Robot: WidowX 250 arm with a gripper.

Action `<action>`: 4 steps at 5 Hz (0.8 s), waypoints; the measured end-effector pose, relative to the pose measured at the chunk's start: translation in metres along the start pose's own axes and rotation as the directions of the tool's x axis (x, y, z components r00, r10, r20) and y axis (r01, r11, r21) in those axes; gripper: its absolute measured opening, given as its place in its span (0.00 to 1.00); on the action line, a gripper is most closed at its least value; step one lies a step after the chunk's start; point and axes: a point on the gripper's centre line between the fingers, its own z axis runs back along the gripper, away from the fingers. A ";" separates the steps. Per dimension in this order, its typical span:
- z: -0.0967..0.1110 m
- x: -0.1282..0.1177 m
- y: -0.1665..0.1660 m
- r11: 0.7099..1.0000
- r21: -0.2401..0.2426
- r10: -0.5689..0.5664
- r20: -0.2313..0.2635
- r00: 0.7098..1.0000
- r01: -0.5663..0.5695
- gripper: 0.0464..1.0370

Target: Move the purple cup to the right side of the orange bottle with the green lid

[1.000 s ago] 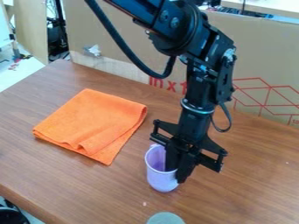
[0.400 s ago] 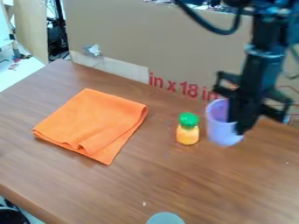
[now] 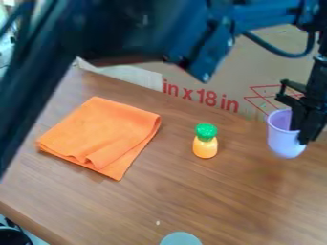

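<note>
Arm (image 3: 134, 28), black and large in the view, runs down the left edge and across the top to the upper right. Just right of its lower left part, an orange cloth (image 3: 102, 136) lies folded on the brown wooden table (image 3: 191, 196), one corner pointing toward the near edge. Behind the table stands a cardboard box (image 3: 223, 76) with red print and lines. At the bottom edge, right of the cloth, shows part of a round grey-green thing (image 3: 180, 239). Farther back and a little to the right, a toy pineapple (image 3: 205, 147) stands upright, yellow below and green on top, well apart from the cloth. Right of it, near the right edge, is a pale purple cup (image 3: 283, 142), mouth up. The black gripper (image 3: 299, 131) is closed on the cup's right wall, one finger inside and the other outside, with only that wall between them.
</note>
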 end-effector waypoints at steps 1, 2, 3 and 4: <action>-0.020 -0.003 -0.005 0.999 -0.042 -0.015 -0.074 0.997 0.012 0.05; -0.039 -0.024 -0.008 0.998 -0.065 0.015 -0.126 0.992 -0.024 0.05; -0.043 -0.037 -0.010 0.996 -0.087 0.023 -0.119 0.993 -0.034 0.05; -0.046 -0.042 -0.013 0.992 -0.117 0.027 -0.081 0.996 -0.037 0.07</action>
